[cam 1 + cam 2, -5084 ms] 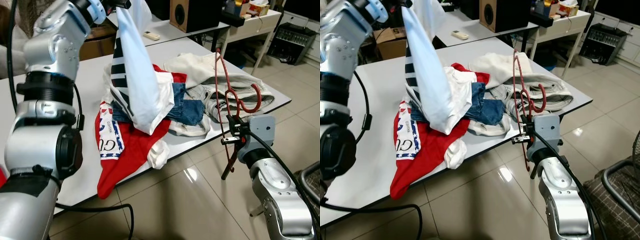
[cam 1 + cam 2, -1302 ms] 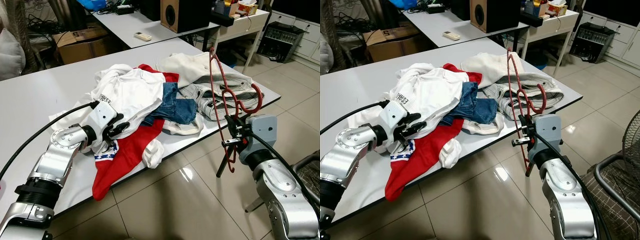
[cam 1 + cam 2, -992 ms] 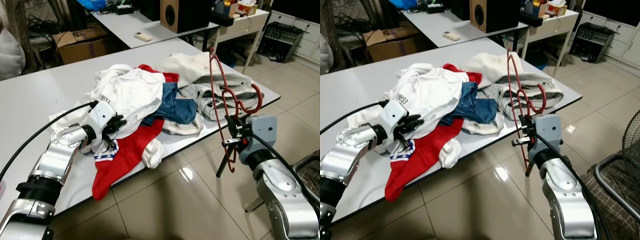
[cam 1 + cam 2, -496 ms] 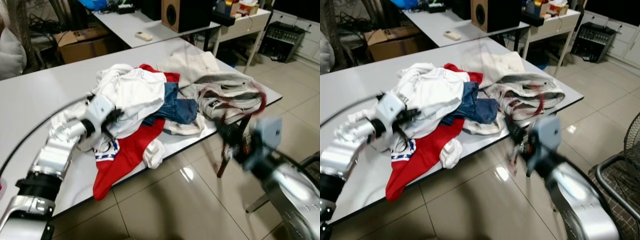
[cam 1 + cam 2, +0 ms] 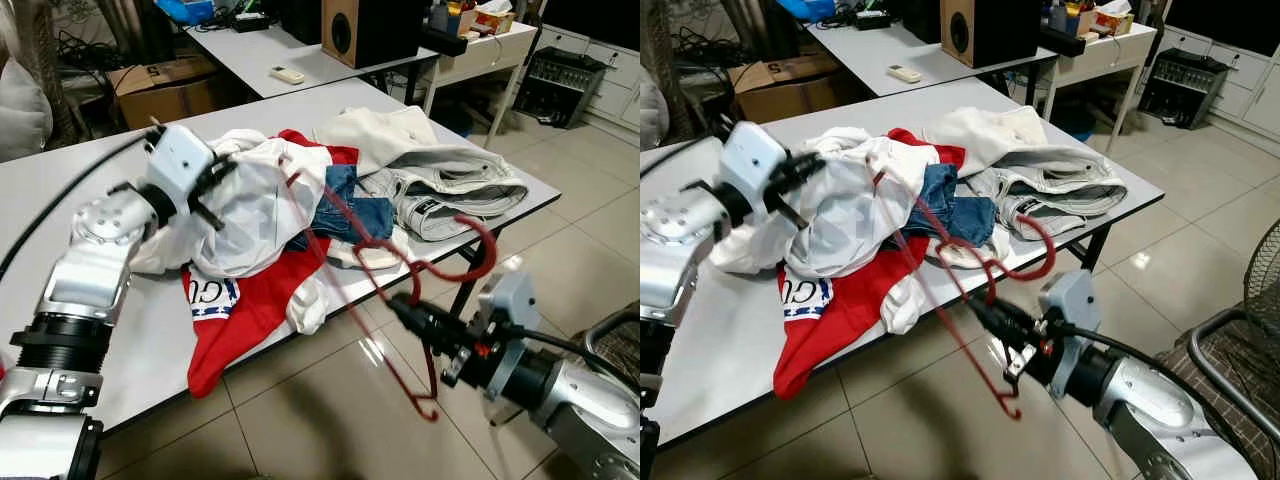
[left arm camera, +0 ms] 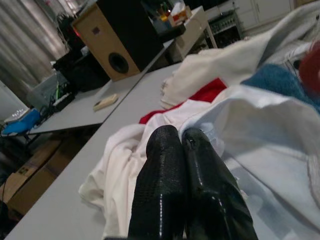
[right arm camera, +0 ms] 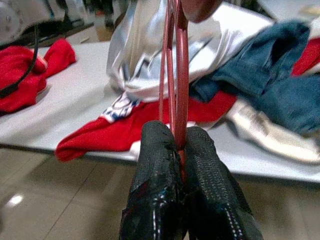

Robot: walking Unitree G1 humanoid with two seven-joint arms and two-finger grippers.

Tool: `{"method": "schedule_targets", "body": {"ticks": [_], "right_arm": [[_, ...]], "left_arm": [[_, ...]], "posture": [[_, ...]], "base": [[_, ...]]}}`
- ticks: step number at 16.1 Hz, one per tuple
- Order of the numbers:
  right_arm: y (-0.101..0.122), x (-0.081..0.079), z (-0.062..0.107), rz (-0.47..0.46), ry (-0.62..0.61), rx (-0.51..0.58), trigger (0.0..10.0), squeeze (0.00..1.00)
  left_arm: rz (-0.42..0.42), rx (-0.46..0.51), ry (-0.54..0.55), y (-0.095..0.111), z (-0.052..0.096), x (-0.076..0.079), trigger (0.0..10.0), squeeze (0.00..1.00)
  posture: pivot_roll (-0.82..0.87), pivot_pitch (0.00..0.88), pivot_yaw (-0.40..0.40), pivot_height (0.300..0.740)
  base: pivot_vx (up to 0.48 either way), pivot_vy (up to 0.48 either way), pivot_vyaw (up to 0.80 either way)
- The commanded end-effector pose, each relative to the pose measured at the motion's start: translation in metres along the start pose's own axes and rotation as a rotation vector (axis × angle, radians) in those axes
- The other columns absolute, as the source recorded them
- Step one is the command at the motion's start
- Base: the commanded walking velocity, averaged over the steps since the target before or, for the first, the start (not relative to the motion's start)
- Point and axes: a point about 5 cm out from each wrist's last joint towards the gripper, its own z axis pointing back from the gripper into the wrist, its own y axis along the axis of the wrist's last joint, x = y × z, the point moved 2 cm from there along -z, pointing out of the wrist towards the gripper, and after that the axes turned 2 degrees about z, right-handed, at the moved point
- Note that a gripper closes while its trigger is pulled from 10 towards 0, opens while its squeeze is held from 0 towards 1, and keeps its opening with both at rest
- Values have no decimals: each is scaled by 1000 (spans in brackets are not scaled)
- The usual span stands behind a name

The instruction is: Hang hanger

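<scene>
The right gripper (image 5: 412, 316) is clamped on the red hanger (image 5: 350, 240), holding it tilted out over the tiled floor (image 5: 300, 420) in front of the grey table (image 5: 60, 200), its top reaching toward the clothes pile (image 5: 330, 200). The left gripper (image 5: 205, 190), fingers (image 6: 172, 185) pressed together, is pinching the white shirt (image 5: 255, 205) and lifting it off the pile. Beside it lie a red garment (image 5: 250, 300), blue jeans (image 5: 355, 210) and a cream jacket (image 5: 400, 140). Behind, a 2nd table (image 5: 270, 50) carries a speaker (image 5: 365, 28) and a remote (image 5: 288, 73); a cardboard box (image 5: 165, 88) sits below.
</scene>
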Motion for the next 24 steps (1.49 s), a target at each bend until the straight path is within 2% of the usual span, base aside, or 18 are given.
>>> {"method": "schedule_targets", "body": {"ticks": [1, 5, 7, 10, 12, 15, 16, 18, 19, 21, 23, 24], "right_arm": [[-5, -3, 0, -27, 34, -42, 10000, 0], [-21, 10, -6, -36, -41, -154, 10000, 0], [-23, 17, -15, -34, -47, -175, 10000, 0], [-20, 26, -31, -48, -32, -179, 10000, 0], [-11, 33, -38, -82, -53, -130, 10000, 0], [3, 44, -50, -217, -111, -26, 10000, 0], [2, 49, -55, -298, -139, -11, 10000, 0], [-1, 53, -61, -382, -161, -7, 10000, 0], [0, 49, -75, -483, -126, 27, 10000, 0], [7, 41, -95, -596, -73, 72, 10000, 0], [19, 37, -126, -750, -55, 107, 10000, 0], [21, 37, -131, -793, -55, 120, 10000, 0]], "left_arm": [[-5, 23, 14, 9, 1, -4, 0, 0], [-29, 47, -53, 18, 1, 3, 0, 0], [-47, 48, -162, 23, 4, 17, 78, 0], [-69, 30, -215, 21, 3, 29, 0, 0], [-86, 14, -219, 18, 3, 31, 0, 0], [-137, -45, -207, 9, 6, 28, 0, 0], [-140, -55, -198, 8, 6, 27, 0, 0], [-138, -61, -190, 8, 6, 25, 0, 0], [-121, -62, -207, 9, 3, 28, 0, 0], [-91, -58, -229, 10, -1, 33, 0, 0], [-93, -56, -248, 13, -7, 36, 0, 0], [-94, -54, -246, 14, -7, 35, 0, 0]], "posture": [[-138, 0, 49, 740], [-134, 0, 39, 740], [-133, 0, 41, 740], [-129, 0, 40, 740], [-127, 0, 38, 740], [-115, 0, 37, 740], [-110, 0, 35, 740], [-110, 0, 35, 740], [-87, 0, 38, 740], [-79, 3, 49, 740], [-68, 8, 53, 740], [-62, 11, 54, 740]], "base": [[0, 0, 0], [0, 0, 0], [0, 0, 0], [0, 0, 0], [0, 0, 0], [0, 0, 0], [0, 0, 0], [0, 0, 0], [0, 0, 0], [0, 0, 0], [0, 0, 0], [0, 0, 0]]}}
